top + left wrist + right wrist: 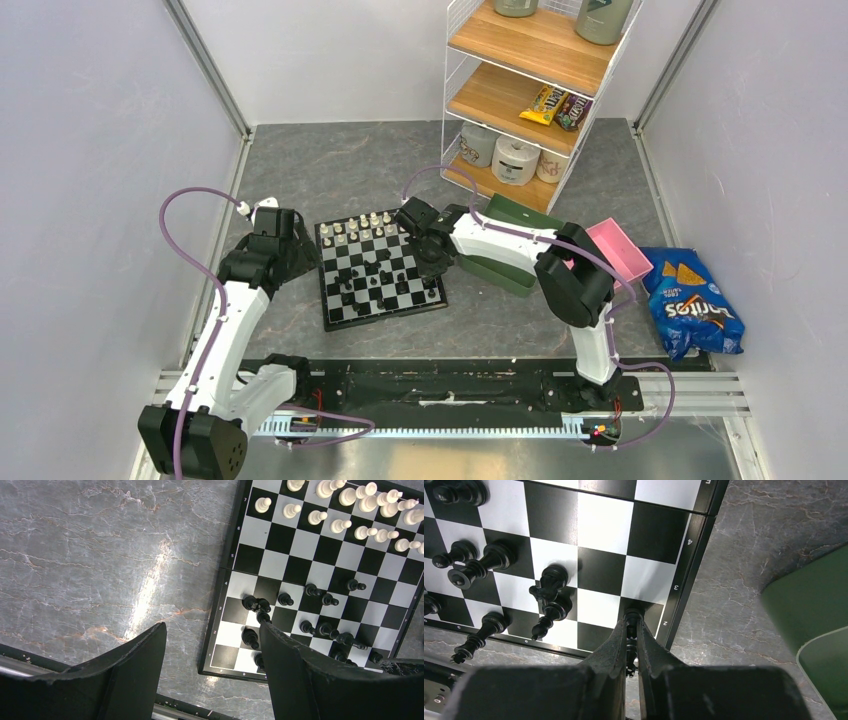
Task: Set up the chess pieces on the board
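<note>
Step in hand, as I judge it: setting up the black side.

- Right fingers [615,647]: clamped together on 1 small black chess piece [631,630]. It is held low over the dark edge square by the printed 2 and 3, at the near-right corner of the black-and-white chequered board [599,522]. I cannot tell whether its base touches the square.
- Left fingers [135,670]: apart and empty. They hover over the grey marbled counter [100,555], just beside the board's left border.

Next move, my judgement:
- Lower the held piece upright onto its square.
- Part the fingers only slightly.
- Lift straight up. A black knight and another piece stand 2 squares away and would tip easily.
- The other black pieces then need closing up into the near 2 rows.

Counts:
- Arms: 2.
- Board: 1.
- Loose black chess pieces [285,599]: about 14, scattered over ranks 1 to 5. Some overlap, so the count is not firm.
- Cream-white chess pieces [316,516]: about 16, in 2 tidy rows at the far edge.
- Trays beyond the board: 1 green rectangular tray [520,213] and 1 pink tray [628,262].
</note>
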### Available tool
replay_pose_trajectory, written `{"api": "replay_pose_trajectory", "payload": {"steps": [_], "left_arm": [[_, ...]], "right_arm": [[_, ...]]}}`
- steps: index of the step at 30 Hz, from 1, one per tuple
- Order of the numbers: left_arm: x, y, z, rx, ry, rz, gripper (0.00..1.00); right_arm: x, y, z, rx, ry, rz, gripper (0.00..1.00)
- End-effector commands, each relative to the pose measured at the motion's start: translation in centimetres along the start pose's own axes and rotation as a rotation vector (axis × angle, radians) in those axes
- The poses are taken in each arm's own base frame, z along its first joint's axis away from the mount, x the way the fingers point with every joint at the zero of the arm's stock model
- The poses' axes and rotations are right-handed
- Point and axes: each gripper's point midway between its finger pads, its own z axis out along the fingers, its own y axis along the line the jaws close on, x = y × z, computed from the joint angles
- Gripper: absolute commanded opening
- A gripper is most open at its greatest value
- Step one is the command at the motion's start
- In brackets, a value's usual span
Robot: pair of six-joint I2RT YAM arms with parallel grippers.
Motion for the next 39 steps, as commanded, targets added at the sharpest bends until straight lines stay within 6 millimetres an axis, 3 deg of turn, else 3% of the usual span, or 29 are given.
{"api": "replay_pose_trajectory", "payload": {"steps": [1, 8, 15, 25, 31, 39], "left_arm": [[-0.8, -0.2, -0.1, 0.013, -0.027, 0.008, 0.76], [-0.7, -0.3, 0.0, 0.016, -0.018, 0.012, 0.76], [0.1, -0.7, 0.4, 0.029, 0.020, -0.002, 0.77], [4.9, -3.9, 3.4, 0.171, 0.155, -0.240, 0.79], [6.8, -3.7, 5.0, 0.164, 0.185, -0.308, 0.81], [7.3, -3.7, 6.0, 0.248, 0.175, -0.443, 0.87]], "right_arm": [[-0.8, 0.0, -1.3, -0.012, -0.041, 0.015, 0.14], [-1.2, 0.3, -1.5, -0.022, -0.049, 0.014, 0.33], [-3.8, 1.2, -4.1, -0.054, -0.135, -0.006, 0.44], [-5.6, 1.0, -9.0, -0.089, -0.244, -0.007, 0.49], [-5.4, -0.2, -10.2, -0.091, -0.260, 0.006, 0.49], [-5.5, -1.3, -10.6, -0.087, -0.265, 0.018, 0.50]]}}
